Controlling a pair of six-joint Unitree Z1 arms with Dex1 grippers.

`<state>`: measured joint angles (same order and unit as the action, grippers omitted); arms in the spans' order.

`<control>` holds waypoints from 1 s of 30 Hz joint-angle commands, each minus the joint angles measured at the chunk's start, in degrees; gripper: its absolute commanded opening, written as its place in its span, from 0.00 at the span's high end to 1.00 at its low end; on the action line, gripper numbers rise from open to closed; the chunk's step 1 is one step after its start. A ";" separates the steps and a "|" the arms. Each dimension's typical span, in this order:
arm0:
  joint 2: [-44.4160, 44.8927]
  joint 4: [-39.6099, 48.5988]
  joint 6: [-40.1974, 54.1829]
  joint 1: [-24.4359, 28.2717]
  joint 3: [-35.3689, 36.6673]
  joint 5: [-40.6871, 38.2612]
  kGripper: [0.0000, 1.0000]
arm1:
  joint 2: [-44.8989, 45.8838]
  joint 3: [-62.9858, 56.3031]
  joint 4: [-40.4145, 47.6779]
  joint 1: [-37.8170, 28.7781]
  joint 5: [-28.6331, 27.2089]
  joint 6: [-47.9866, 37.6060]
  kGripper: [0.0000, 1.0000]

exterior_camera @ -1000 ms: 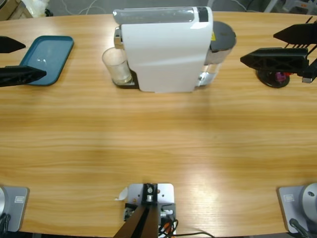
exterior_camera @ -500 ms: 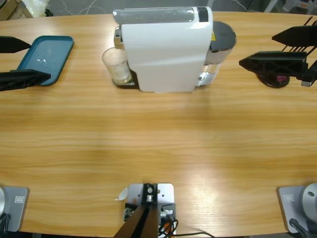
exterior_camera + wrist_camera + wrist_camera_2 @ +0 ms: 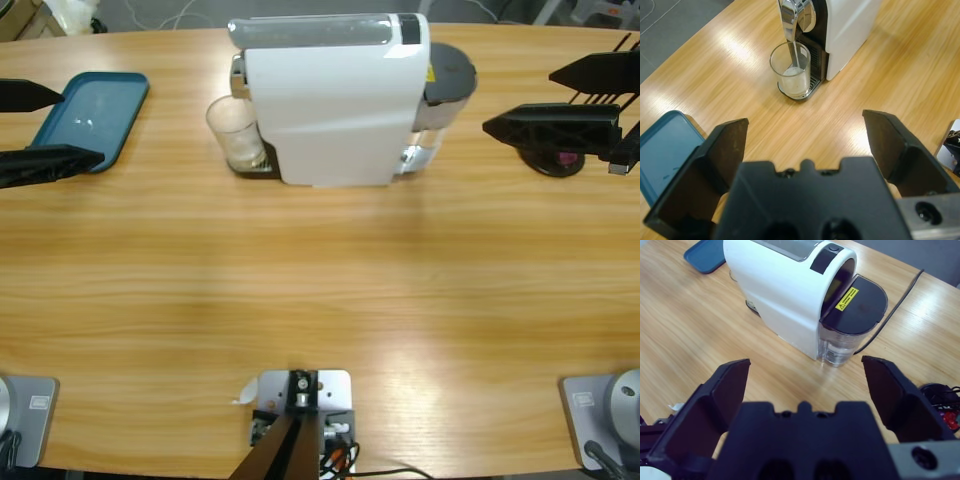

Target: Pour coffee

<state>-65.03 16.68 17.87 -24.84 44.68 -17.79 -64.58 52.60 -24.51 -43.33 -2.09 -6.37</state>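
A clear glass tumbler [image 3: 235, 133] [image 3: 790, 70] stands on the drip grate under the spout [image 3: 794, 17] of a white coffee machine [image 3: 335, 95] [image 3: 782, 290]. Pale coffee [image 3: 792, 85] fills it to nearly half its height, and a thin stream runs down from the spout into it. My left gripper [image 3: 75, 125] [image 3: 805, 120] hovers open at the table's left end, above a teal tray's edge, well short of the glass. Open as well, my right gripper [image 3: 518, 100] [image 3: 805, 364] hangs right of the machine, facing its water tank [image 3: 850, 325]. Neither gripper holds anything.
The teal tray [image 3: 90, 115] [image 3: 662, 147] lies at the back left. A black round dish [image 3: 555, 160] [image 3: 940, 400] with small coloured capsules sits under the right gripper. A black cable [image 3: 900, 290] runs behind the machine. Bare wood [image 3: 320, 290] fills the table's front half.
Both grippers have edged slightly inward toward the machine, then held still. The glass and the machine have not moved.
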 commanded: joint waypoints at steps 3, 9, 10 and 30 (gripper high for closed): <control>-1.85 -1.21 0.59 0.64 -2.51 -0.67 0.00 | 0.15 -1.69 -0.19 -0.68 0.15 -0.58 0.00; -2.08 -1.21 0.77 0.67 -2.73 -1.02 0.00 | -0.09 -1.83 -0.10 -0.68 0.15 -0.58 0.00; -2.25 -1.21 0.77 0.67 -2.70 -1.02 0.00 | -0.02 -1.90 -0.10 -0.70 0.15 -0.58 0.00; -3.34 -1.14 0.84 0.67 -2.58 -0.98 0.00 | 0.59 -2.76 0.08 -0.68 0.08 -0.84 0.00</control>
<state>-66.74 16.04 17.98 -24.64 43.92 -17.85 -64.58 51.83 -24.51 -43.34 -2.08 -6.55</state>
